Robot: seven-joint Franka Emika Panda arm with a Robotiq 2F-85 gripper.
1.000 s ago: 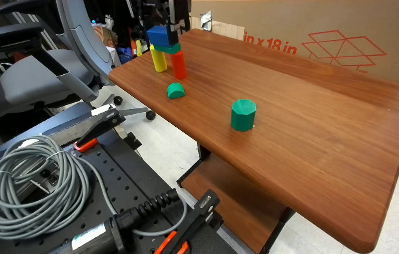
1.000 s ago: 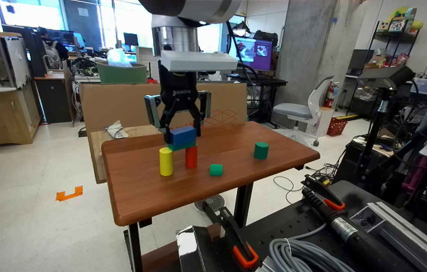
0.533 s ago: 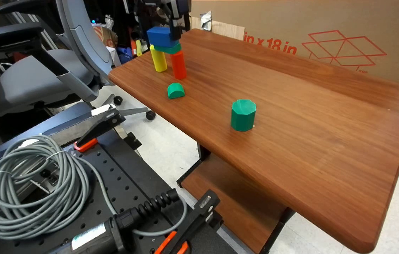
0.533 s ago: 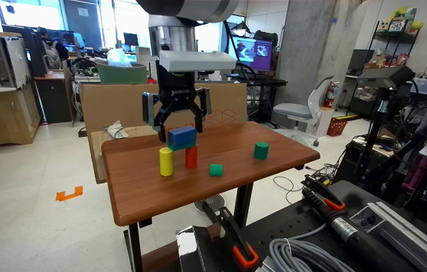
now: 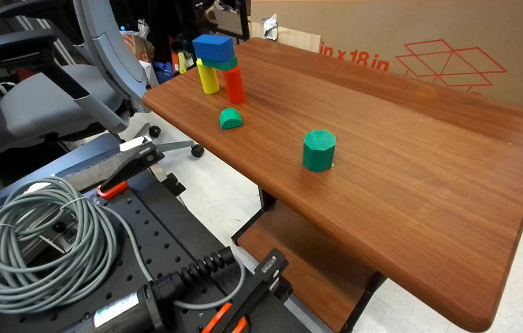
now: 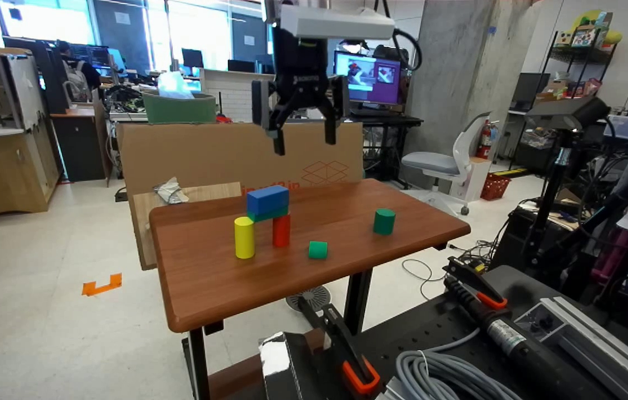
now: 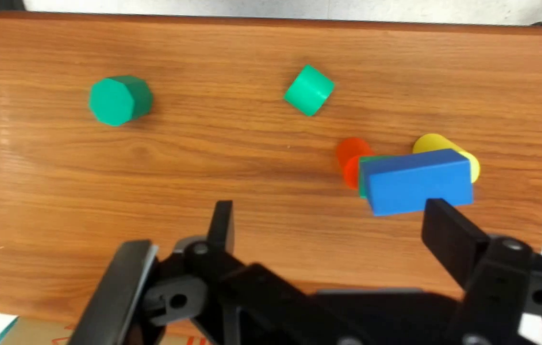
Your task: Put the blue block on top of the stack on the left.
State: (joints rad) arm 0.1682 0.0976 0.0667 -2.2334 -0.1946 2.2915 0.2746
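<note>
The blue block (image 5: 213, 47) lies flat on a thin green slab (image 5: 224, 64) in both exterior views (image 6: 267, 201). The slab sits on top of the stack's upright red block (image 6: 281, 230) and reaches toward the yellow block (image 6: 244, 238); how far it bears on the yellow one I cannot tell. In the wrist view the blue block (image 7: 419, 187) covers most of the slab and part of the yellow block (image 7: 431, 142). My gripper (image 6: 305, 145) is open and empty, above and apart from the blue block. In the wrist view one fingertip overlaps the block's edge in the picture.
A green half-round piece (image 5: 230, 119) lies near the stack. A green eight-sided cylinder (image 5: 319, 151) stands farther along the wooden table (image 5: 427, 185). A large cardboard box (image 6: 197, 150) stands behind the table. A black bench (image 5: 150, 222) with cable and clamps is beside it.
The fingers opened from around the blue block, then the gripper rose and moved away from it, out of an exterior view. The blue block stayed on the green slab.
</note>
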